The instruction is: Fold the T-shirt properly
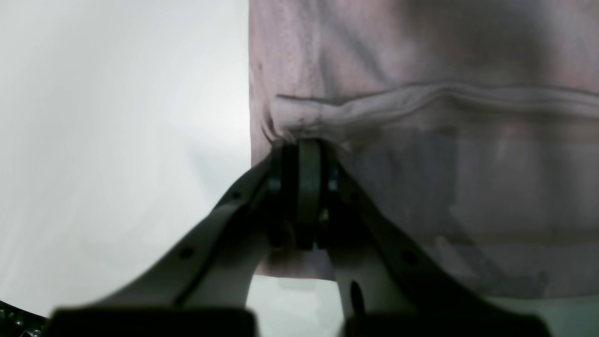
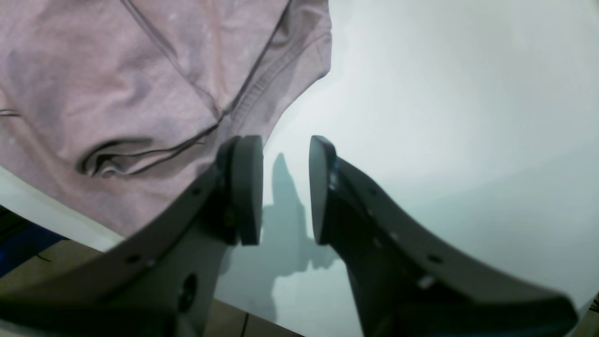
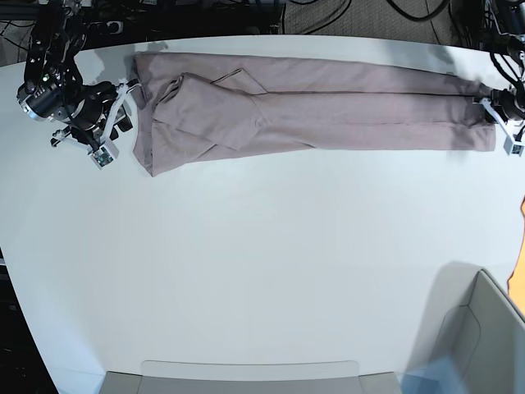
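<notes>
The mauve T-shirt (image 3: pixel 328 107) lies as one long, narrow strip across the far part of the white table (image 3: pixel 262 246). My left gripper (image 3: pixel 492 109) is at the strip's right end. In the left wrist view its jaws (image 1: pixel 309 142) are pressed together on the edge of the T-shirt (image 1: pixel 421 70), and the cloth bunches at the tips. At the strip's left end is my right gripper (image 3: pixel 123 98). The right wrist view shows it open (image 2: pixel 285 187) over bare table, with nothing between the pads, just right of the T-shirt (image 2: pixel 117 70) and its stitched hem.
A grey bin (image 3: pixel 484 345) stands at the near right corner and a flat grey tray (image 3: pixel 246 377) lies along the near edge. Cables and dark equipment (image 3: pixel 246 12) line the back. The table's left edge (image 2: pixel 47 220) runs close to my right gripper.
</notes>
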`<state>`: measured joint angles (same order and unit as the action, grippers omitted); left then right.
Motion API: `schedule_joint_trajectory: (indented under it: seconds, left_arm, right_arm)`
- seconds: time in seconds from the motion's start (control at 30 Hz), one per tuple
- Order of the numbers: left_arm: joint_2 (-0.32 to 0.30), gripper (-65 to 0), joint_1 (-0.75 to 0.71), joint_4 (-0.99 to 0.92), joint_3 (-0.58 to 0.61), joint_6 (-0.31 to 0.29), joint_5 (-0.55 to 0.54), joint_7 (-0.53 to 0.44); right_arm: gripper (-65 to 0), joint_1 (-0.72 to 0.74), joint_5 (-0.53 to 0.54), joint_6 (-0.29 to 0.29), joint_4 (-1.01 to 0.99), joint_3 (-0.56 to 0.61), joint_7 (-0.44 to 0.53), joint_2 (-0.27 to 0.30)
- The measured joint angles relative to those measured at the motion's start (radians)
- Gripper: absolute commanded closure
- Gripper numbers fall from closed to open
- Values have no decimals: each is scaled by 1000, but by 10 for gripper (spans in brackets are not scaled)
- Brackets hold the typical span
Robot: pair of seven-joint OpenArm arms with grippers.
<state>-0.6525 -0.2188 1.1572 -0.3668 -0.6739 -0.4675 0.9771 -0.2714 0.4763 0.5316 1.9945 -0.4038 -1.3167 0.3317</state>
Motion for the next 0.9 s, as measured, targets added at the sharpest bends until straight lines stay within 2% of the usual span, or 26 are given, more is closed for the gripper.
schedule_joint_trajectory:
  seconds: [0.1,0.17,0.23,0.3,0.33,0.43,0.47,0.5,0.63,0.73,0.9]
  left_arm:
    - [9,0,0,80,-67,-7,5,77]
    - [36,0,-7,140,-116,-13,-10,105]
    - [42,0,11,157,-146,-34,-16,185]
    - [43,0,42,160,-187,-21,10,217]
    - [37,-34,53,163,-209,-23,8,219]
    - [29,-213,58,170,-248,-23,3,217]
    - [30,-249,58,170,-254,-23,2,218]
    - [36,-258,57,170,-260,-23,1,220]
    - [42,-207,52,168,-278,-23,-7,227]
    - [38,-213,55,167,-278,-23,-58,224]
    - [38,-215,52,164,-278,-23,-50,195]
  right_arm:
    - [-177,0,0,0,0,-1,0,0]
    - [-177,0,0,0,0,-1,1,0]
    - [-177,0,0,0,0,-1,0,1]
    - [-177,-3,2,0,0,-1,0,0]
    - [-177,-3,3,0,0,0,0,0]
    - [-177,-1,2,0,1,-1,0,0]
    - [-178,0,2,0,1,-1,0,0]
    - [-178,-1,3,0,1,-1,0,0]
    - [-178,-3,3,0,1,-1,0,0]
    - [-178,-3,3,0,1,-1,0,0]
    - [-178,-3,3,0,1,-1,0,0]
